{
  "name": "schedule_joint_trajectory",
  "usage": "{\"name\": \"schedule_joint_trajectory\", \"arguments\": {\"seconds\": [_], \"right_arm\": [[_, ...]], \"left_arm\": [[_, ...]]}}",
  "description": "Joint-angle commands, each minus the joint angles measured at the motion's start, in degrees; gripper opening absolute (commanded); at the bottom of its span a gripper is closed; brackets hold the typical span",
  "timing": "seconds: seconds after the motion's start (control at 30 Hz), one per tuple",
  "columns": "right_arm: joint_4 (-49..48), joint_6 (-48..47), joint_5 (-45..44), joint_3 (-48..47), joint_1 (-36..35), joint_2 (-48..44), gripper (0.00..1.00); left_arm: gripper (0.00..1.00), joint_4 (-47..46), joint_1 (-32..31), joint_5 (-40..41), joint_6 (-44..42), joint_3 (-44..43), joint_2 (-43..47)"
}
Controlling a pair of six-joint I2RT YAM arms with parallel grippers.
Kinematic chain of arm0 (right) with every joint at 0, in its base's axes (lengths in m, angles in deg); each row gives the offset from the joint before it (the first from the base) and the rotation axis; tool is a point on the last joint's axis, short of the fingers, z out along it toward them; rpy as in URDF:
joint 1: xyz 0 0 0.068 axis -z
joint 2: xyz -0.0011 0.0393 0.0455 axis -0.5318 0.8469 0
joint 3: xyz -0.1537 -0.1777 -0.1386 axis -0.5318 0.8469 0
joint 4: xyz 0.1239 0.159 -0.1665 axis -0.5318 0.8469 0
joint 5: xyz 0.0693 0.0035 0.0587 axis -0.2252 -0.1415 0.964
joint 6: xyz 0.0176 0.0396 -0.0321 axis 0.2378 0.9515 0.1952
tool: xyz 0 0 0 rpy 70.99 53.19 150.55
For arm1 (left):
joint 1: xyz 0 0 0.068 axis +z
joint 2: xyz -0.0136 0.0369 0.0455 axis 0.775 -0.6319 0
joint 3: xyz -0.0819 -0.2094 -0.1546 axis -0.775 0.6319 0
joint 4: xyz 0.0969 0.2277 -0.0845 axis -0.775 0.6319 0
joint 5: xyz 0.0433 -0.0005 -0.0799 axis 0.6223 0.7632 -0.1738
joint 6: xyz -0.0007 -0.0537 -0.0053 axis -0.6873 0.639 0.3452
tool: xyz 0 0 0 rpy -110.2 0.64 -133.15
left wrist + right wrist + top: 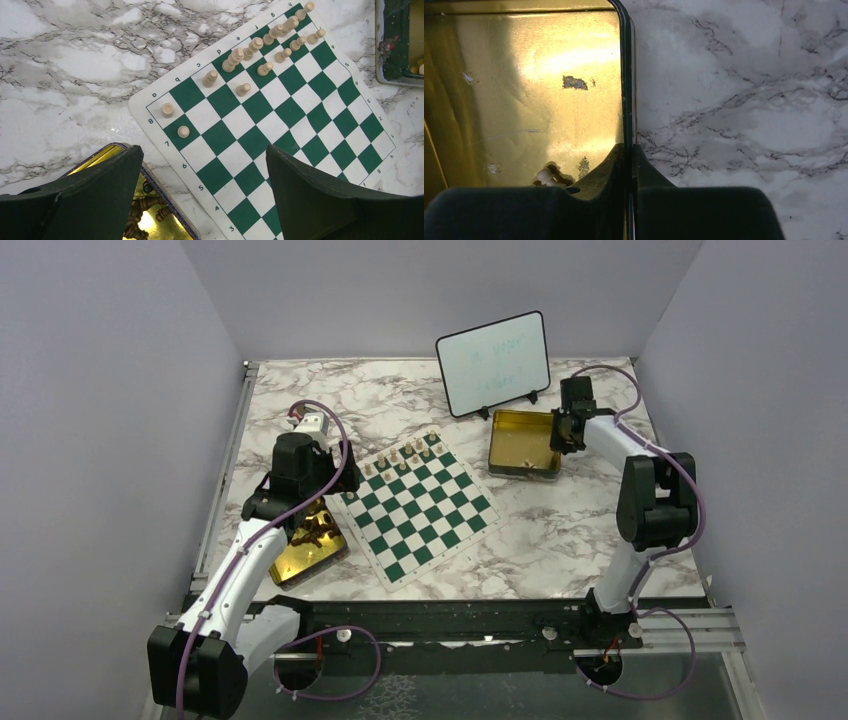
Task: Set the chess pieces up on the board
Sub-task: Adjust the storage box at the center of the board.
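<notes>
Closure: right fingers clamp rim of gold tin, lower centre of frame; left fingers stand wide apart, empty, above board edge.

Top cam: soft even light from overhead, walls go purplish, tabletop bright w/ only faint shadows. At 8 o'clock the left tin has a hot glare spot. Right wrist cam: right tin blown out yellow around 11, right hand at 6 is dark & blurry. Left wrist pic: board sharp, left hand underexposed, soft.
</notes>
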Motion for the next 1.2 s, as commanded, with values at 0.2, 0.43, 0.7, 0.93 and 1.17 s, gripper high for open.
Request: {"name": "schedule_joint_trajectory", "arguments": {"seconds": [0.2,0.43,0.7,0.93,1.17], "right_arm": [[-5.5,6.9,0.0,8.6,0.5,-7.4,0.08],[-8.6,-14.8,7.4,4.5,1.7,-5.0,0.03],[2.6,-40.2,18.9,-7.4,1.9,1.9,0.02],[1.7,-58.9,20.7,-4.7,1.9,0.3,0.02],[4.0,-80.1,28.8,-2.7,1.9,-0.8,0.01]], "left_arm": [[0.93,-0.7,-0.5,-0.3,0.0,-0.8,1.4],[0.93,-0.6,-0.6,-0.4,0.0,-0.7,1.6],[0.93,-0.6,-0.7,0.0,-0.3,-0.7,1.5],[0.93,-0.6,-0.7,0.4,-0.3,-0.8,0.5],[0.93,-0.6,-0.7,1.4,-0.4,-1.0,0.0]]}}
